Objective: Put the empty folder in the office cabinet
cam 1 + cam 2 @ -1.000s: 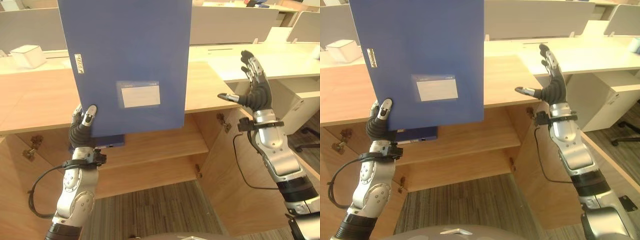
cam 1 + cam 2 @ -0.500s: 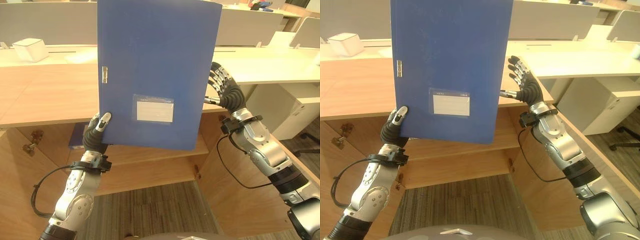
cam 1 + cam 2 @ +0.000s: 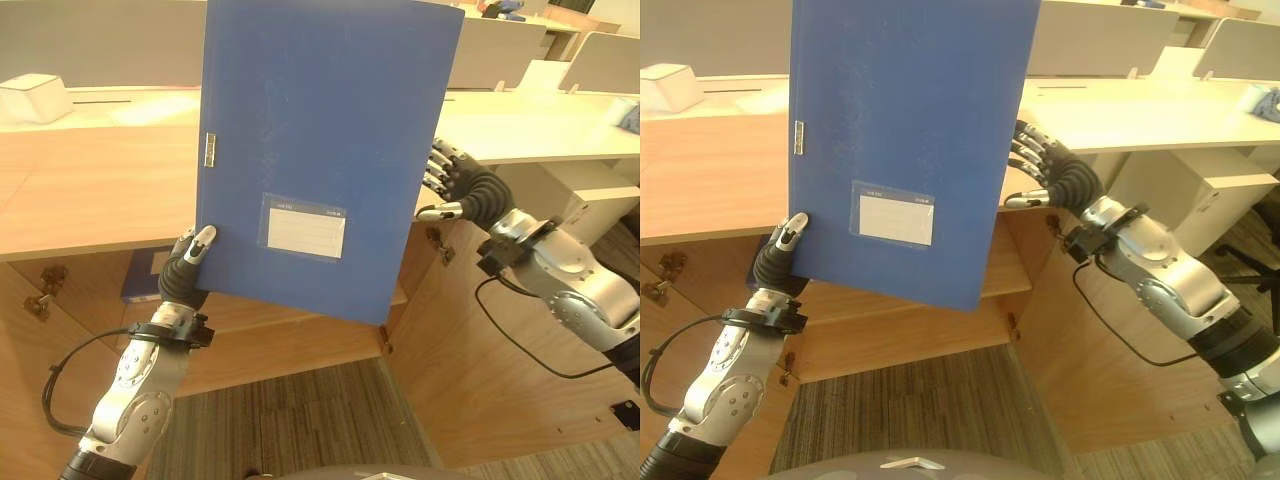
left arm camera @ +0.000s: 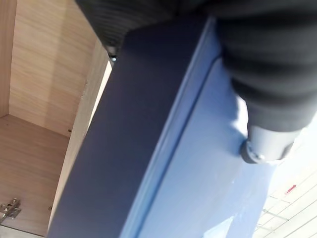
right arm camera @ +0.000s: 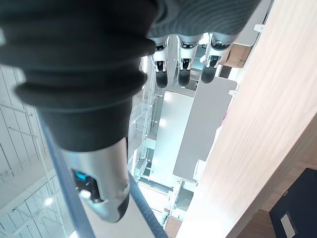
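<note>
Folder: the blue folder (image 3: 320, 150) was held upright in front of the head camera, well above the open cabinet (image 3: 300, 330), its label pocket facing the camera.

Left hand: the left hand (image 3: 186, 268) was clamped on the folder's lower left corner, thumb laid on the front cover and fingers hidden behind – the left wrist view showed the thumb (image 4: 262, 139) pressed on the blue cover.

Right hand: the right hand (image 3: 1055, 180) was seen at the folder's right edge, fingers straight and spread, thumb out; whether the edge was touched could not be told. Nothing was gripped by it.

Change: a second before, the right hand had been raised well apart from the folder; it was since brought across to the right edge. The folder was also brought lower and further right in view, and tilted slightly.

Meaning: a two-handed hold appeared to be in preparation – judged useful for steadying the wide, flat folder before lowering.

Cabinet: below the wooden surface (image 3: 90, 200) a shelf (image 3: 290, 305) was visible, with another dark blue item (image 3: 140, 278) already lying on it at the left.

Remaining: the folder had not yet been placed inside; lowering and turning flat or edge-on was judged still necessary.
</note>
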Motion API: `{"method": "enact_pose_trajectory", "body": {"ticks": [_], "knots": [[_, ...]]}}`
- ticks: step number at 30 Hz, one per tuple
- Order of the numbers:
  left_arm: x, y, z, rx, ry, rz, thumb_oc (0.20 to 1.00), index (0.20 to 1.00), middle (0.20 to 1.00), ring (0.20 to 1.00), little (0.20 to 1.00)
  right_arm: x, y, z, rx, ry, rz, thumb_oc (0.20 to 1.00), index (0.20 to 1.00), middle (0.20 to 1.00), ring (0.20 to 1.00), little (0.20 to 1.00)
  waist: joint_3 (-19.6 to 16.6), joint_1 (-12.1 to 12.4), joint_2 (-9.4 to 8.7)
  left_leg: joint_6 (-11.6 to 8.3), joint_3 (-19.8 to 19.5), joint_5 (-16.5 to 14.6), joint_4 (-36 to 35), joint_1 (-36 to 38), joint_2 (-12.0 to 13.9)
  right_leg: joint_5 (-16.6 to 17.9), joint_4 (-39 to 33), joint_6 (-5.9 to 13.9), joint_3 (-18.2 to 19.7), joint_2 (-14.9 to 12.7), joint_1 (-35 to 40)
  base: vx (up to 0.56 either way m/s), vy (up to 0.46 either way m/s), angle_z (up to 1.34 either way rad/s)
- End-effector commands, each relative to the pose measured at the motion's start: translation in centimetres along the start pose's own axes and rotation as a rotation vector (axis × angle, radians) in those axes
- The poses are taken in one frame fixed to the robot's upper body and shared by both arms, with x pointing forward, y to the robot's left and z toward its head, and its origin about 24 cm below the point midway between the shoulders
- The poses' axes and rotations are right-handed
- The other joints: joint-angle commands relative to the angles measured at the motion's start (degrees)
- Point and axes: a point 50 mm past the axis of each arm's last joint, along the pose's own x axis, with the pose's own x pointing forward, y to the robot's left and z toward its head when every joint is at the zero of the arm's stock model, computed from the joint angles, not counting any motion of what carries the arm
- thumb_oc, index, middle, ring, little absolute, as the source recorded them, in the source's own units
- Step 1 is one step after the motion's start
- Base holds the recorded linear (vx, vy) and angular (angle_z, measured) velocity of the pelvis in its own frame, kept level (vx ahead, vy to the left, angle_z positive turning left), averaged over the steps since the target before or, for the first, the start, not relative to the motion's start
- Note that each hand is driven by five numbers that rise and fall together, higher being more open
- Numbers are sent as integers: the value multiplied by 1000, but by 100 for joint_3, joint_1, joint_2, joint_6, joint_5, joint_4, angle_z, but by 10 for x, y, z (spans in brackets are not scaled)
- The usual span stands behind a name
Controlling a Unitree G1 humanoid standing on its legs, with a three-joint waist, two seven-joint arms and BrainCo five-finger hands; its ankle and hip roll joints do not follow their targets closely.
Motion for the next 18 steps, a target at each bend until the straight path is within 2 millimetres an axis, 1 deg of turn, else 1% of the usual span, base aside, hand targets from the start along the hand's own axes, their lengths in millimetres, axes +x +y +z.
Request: {"method": "enact_pose_trajectory", "body": {"ticks": [1, 4, 5, 9, 12, 13, 14, 16, 18], "knots": [[9, -13, 29, 73, -129, -136, 200, 200, 200, 200, 200, -3, -10, 21, -1, -93, -6, 1000, 1000, 1000, 1000, 1000, -335, -28, -45, -232, -384, -51, -55, -150, 210, 77, -12, 390, -83, -344, 72, 0, 0, 0], [9, -13, 31, 79, -132, -146, 200, 200, 200, 200, 200, -15, -12, 21, 2, -66, 1, 1000, 1000, 1000, 1000, 1000, -341, -45, -50, -242, -386, -50, -55, -161, 215, 76, -12, 398, -88, -343, 62, 0, 0, 0], [9, -13, 31, 79, -132, -146, 200, 200, 200, 200, 200, -15, -12, 21, 2, -66, 1, 1000, 1000, 1000, 1000, 1000, -341, -45, -50, -242, -386, -50, -55, -161, 215, 76, -12, 398, -88, -343, 62, 0, 0, 0], [7, -11, 30, 84, -131, -153, 200, 200, 200, 200, 200, -27, -12, 21, 3, -7, 35, 1000, 1000, 1000, 1000, 1000, -354, -81, -64, -262, -367, -39, -55, -179, 227, 77, -12, 409, -89, -340, 39, 0, 0, 0], [7, -11, 30, 87, -131, -156, 200, 200, 200, 200, 200, -27, -9, 21, 4, -1, 52, 1000, 1000, 1000, 1000, 1000, -355, -82, -63, -265, -364, -36, -55, -182, 230, 78, -12, 411, -89, -340, 33, -9, 0, -1], [9, -12, 28, 97, -125, -164, 200, 200, 200, 200, 200, -18, 3, 21, 38, 13, 133, 1000, 1000, 1000, 1000, 1000, -348, -70, -77, -275, -353, -29, -55, -185, 238, 92, -12, 411, -73, -330, 12, -28, -1, -4], [9, -11, 29, 98, -126, -162, 200, 200, 200, 200, 200, -17, 3, 21, 37, 13, 136, 1000, 1000, 1000, 1000, 1000, -348, -83, -70, -275, -352, -29, -55, -185, 238, 92, -12, 411, -72, -330, 12, -32, -1, -5], [10, -10, 28, 104, -121, -162, 200, 200, 200, 200, 200, -7, 14, 26, 61, -2, 207, 1000, 1000, 1000, 1000, 1000, -355, -61, -98, -282, -337, -20, -55, -187, 246, 101, -12, 411, -68, -325, -1, 0, 0, 0], [10, -10, 28, 108, -119, -162, 200, 200, 200, 200, 200, -3, 18, 28, 69, -5, 233, 1000, 1000, 1000, 1000, 1000, -355, -53, -103, -283, -338, -16, -55, -189, 249, 105, -12, 409, -66, -325, -7, 0, 0, 0]]}}
